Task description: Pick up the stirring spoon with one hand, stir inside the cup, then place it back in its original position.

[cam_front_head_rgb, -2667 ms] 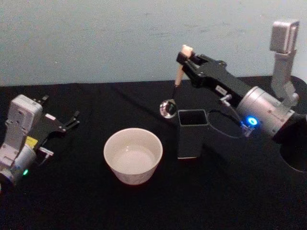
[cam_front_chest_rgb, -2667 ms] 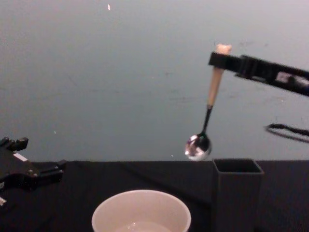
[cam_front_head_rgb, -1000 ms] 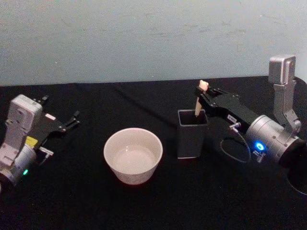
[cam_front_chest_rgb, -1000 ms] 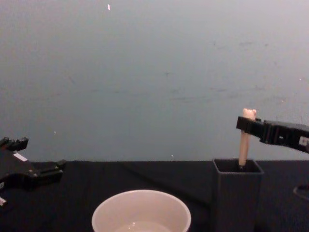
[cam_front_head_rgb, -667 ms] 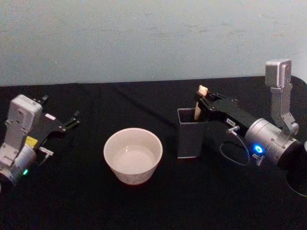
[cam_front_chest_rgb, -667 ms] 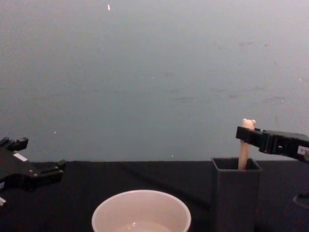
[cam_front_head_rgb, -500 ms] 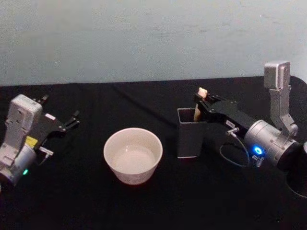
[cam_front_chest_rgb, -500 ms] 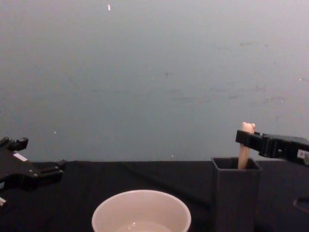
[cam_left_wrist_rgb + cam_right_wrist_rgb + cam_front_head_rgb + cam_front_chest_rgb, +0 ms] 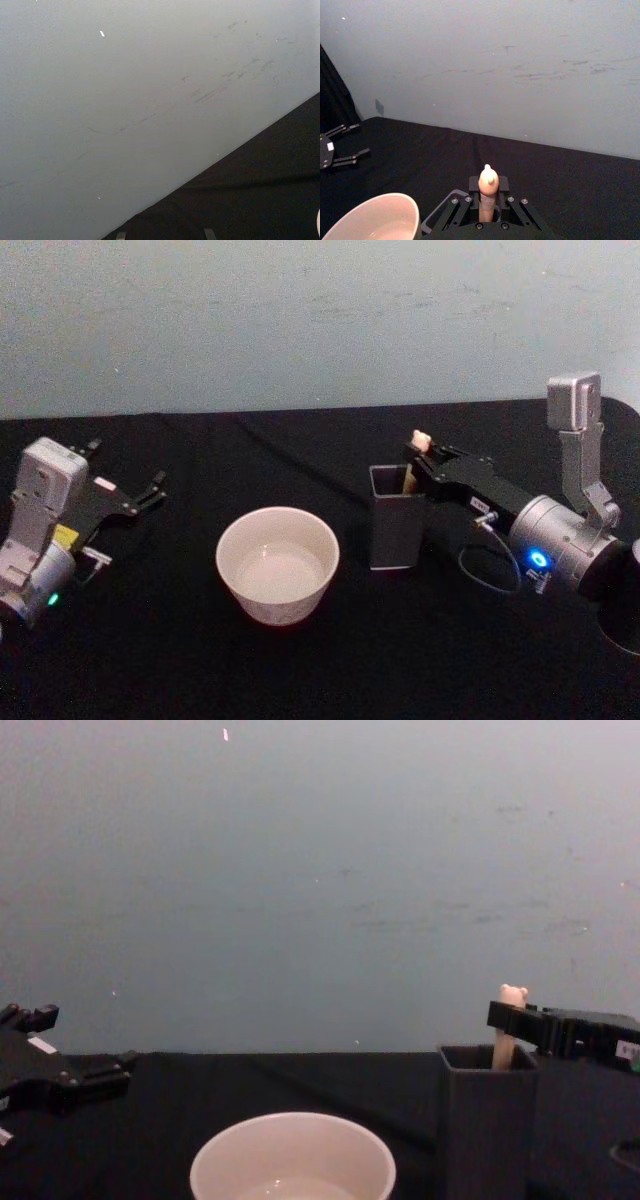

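The stirring spoon point(image 9: 419, 447) stands nearly upright in the dark grey square holder point(image 9: 393, 517), with just its beige handle and bear head above the rim. My right gripper point(image 9: 421, 460) is shut on that handle just over the holder's right rim. The wrist view has the handle point(image 9: 487, 196) clamped between the black fingers. From the chest, the bear head point(image 9: 512, 995) pokes above the right gripper point(image 9: 510, 1017). The cream cup point(image 9: 277, 565) sits left of the holder with clear liquid in it. My left gripper point(image 9: 150, 490) rests open at the far left.
Black cloth covers the table point(image 9: 300, 670), and a pale wall stands behind it. The holder point(image 9: 487, 1120) stands close to the right of the cup point(image 9: 292, 1160). A grey cable point(image 9: 485, 565) loops under the right wrist.
The right gripper brought the spoon down from high above the table into the holder. Over the last second it sank a little lower. The left arm stayed still.
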### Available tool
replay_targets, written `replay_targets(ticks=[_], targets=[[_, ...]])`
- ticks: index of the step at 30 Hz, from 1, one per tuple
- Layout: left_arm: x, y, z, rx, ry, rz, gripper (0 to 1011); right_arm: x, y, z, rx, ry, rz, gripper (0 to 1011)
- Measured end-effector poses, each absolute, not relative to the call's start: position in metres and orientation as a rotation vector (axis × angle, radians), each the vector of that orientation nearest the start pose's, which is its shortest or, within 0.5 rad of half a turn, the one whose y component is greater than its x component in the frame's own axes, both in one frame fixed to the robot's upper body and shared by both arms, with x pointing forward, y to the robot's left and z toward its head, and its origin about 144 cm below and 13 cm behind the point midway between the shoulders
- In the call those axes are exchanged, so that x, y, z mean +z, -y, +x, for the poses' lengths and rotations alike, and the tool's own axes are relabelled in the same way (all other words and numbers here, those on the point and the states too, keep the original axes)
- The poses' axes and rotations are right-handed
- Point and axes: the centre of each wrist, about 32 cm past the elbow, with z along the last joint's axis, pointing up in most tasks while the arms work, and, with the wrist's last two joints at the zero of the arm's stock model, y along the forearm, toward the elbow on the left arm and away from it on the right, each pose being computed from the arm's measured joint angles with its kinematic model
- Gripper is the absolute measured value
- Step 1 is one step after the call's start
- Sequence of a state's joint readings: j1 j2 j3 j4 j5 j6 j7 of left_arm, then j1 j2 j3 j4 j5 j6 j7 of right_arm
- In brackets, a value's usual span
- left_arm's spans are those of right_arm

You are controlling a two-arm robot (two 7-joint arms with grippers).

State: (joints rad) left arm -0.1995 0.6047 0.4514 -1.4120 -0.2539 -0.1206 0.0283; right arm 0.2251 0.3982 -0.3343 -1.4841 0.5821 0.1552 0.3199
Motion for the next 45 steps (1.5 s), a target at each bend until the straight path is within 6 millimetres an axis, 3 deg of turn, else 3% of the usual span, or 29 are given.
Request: replay_targets(ticks=[27, 31, 45], targets=[[1.1398, -0.3097, 0.4886, 1.248, 0.285, 0.305, 1001, 1.1751, 0.2551, 0.5079, -0.958, -0.21, 0.0, 218], [1.1398, -0.3097, 0.4886, 1.248, 0.285, 0.305, 1001, 1.1751, 0.2551, 0.5079, -0.959, -0.21, 0.0, 283], [1.1398, -0.3097, 0.4886, 1.248, 0.285, 0.304, 1001, 1.175, 0.2552, 0.5079, -0.96, -0.209, 0.0, 735]])
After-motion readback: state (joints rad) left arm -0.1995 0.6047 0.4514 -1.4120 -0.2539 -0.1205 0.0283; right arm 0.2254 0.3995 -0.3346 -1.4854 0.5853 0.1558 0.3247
